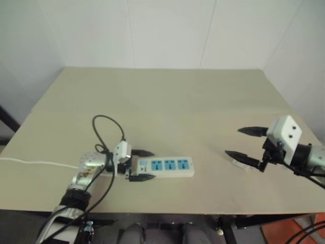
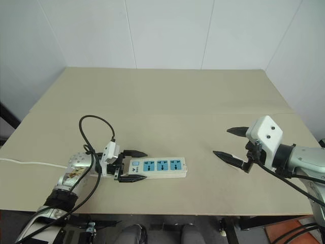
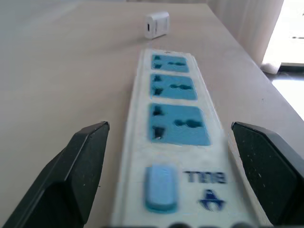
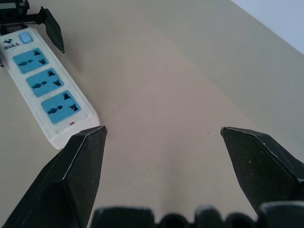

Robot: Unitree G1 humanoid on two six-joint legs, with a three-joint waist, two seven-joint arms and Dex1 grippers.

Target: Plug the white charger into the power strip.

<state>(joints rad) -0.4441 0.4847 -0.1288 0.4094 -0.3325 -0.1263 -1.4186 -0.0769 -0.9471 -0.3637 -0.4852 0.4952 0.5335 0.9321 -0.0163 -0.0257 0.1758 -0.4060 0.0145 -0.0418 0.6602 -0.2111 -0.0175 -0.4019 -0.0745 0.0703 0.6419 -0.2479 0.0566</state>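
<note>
Looks like a bare lab or test room: plain beige table [image 2: 167, 96] pushed into a corner of blank white panelled walls [image 2: 167, 30], black cables [image 2: 94, 137] trailing off the near edge, nothing domestic or shop-like anywhere around it.

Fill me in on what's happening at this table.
A two-armed robot is setting up to plug a charger into a power strip. The power strip lies flat on the table. The left pincer is open, its fingers straddling the switch end of the strip without closing on it. The right pincer hangs open above the table, off to the strip's right, holding nothing. The white charger sits on the table past the strip's far end, untouched. Nothing is plugged in yet.
</note>
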